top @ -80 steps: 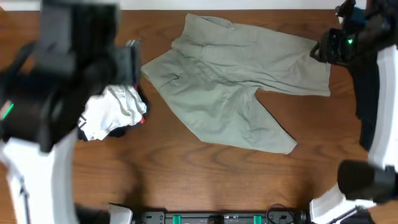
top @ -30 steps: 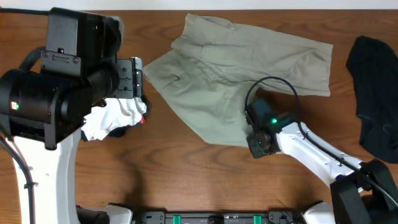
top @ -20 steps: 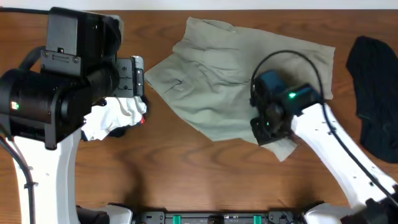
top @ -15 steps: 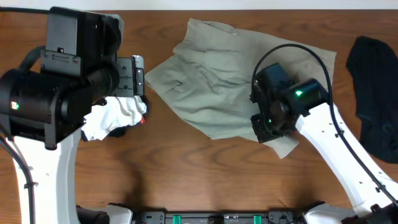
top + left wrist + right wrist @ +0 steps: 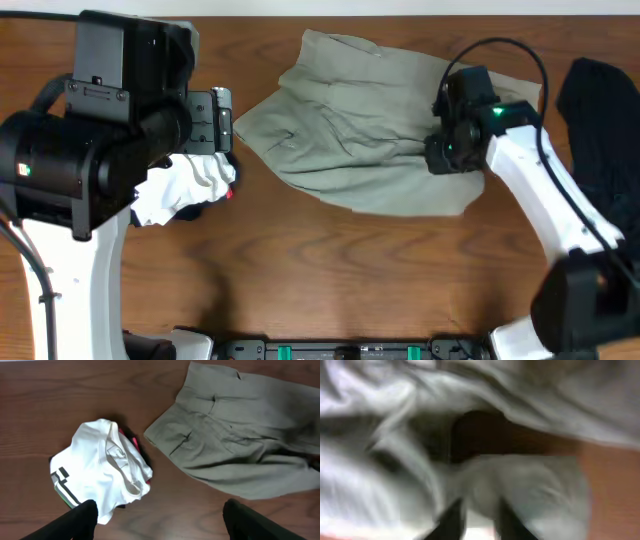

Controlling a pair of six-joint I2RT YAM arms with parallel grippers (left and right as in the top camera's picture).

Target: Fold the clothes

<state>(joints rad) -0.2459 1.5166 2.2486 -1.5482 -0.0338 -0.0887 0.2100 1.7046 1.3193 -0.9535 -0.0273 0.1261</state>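
Observation:
The pale grey-green shorts lie at the table's back middle, one leg doubled up over the other. My right gripper sits low on their right part. In the blurred right wrist view its fingers stand a little apart with shorts cloth in the gap; whether they pinch it is unclear. A white top with green-black stripes lies crumpled at the left. My left gripper hangs open over bare wood between the top and the shorts, holding nothing.
A black garment lies heaped at the table's right edge, just beyond my right arm. Something dark with a red bit peeks from under the white top. Bare wooden table runs along the front.
My right gripper has swung from the front middle up and to the right, dragging the shorts' lower leg over the upper one. The left arm has stayed put.

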